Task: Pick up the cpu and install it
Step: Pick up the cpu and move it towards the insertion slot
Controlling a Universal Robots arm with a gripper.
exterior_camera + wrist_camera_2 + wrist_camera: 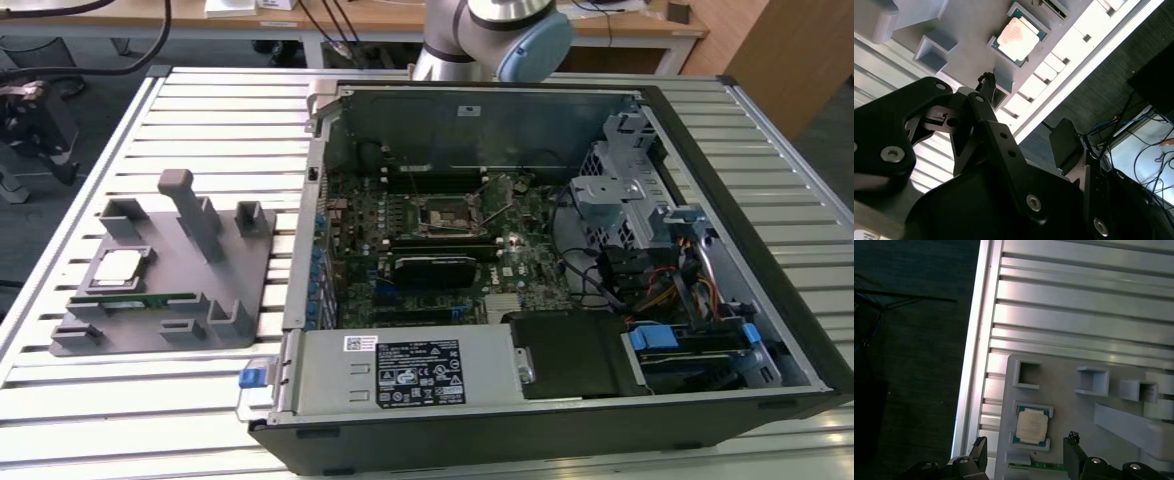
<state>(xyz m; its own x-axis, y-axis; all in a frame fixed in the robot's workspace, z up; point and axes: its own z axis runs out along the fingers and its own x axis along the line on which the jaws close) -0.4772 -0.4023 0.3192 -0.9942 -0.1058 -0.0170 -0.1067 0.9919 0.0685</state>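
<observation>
Slatted alu table point(160, 400) on dark grey floor point(914, 365), wood desk point(387, 18) w/ cables point(327, 35) beyond.

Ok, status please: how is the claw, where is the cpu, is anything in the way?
Claw open, empty, close to the cpu. Cpu lies in grey fixture, not gripped. Nothing covers it.

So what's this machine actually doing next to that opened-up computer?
A robot arm is set to move a processor chip into the open computer case. Right now the cpu lies in its pocket on the grey fixture, on the table beside the case. The gripper hovers over it with its jaws open, holding nothing. The motherboard socket looks unfilled.
</observation>
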